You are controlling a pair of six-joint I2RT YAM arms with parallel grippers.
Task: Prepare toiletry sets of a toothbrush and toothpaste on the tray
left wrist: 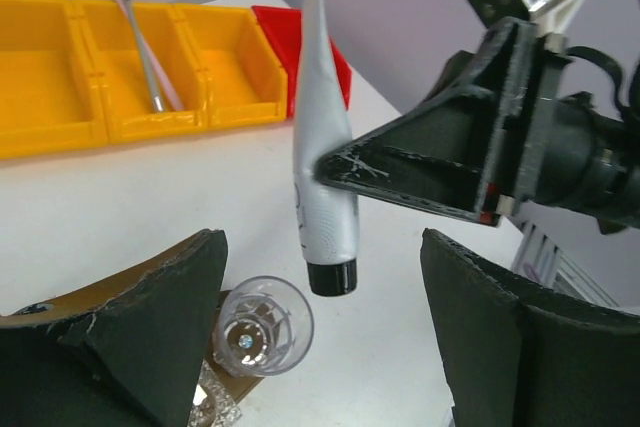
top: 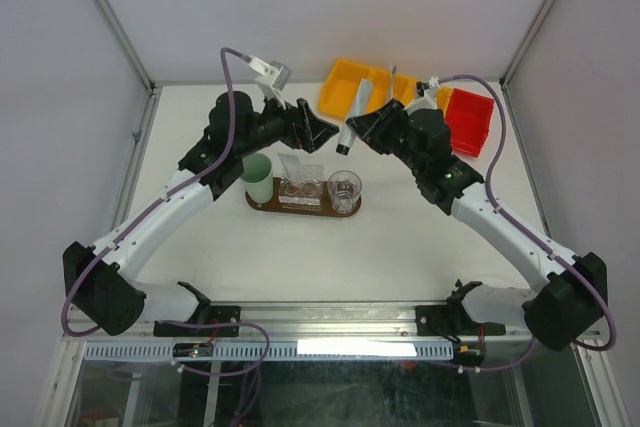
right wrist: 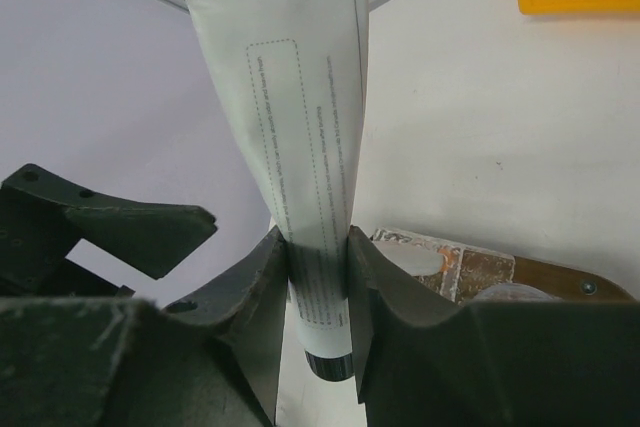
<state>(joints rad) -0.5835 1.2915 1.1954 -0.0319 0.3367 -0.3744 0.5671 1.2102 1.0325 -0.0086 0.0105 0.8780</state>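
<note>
The right hand (right wrist: 318, 277) clamps the toothpaste tube (right wrist: 300, 147) near-upright, cap down, at upper centre of the top view, just up-frame of the tray (top: 300, 213), facing the left hand (top: 318, 132) (jaws wide, empty).

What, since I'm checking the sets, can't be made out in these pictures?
- Top view: what sits in the middle glass on the tray is too small to tell.
- Right wrist view: most of the tray is hidden behind the right claw and its toothpaste tube. The tube's print is too small to read.
- Top view: the yellow bin is partly covered by the right arm.
</note>
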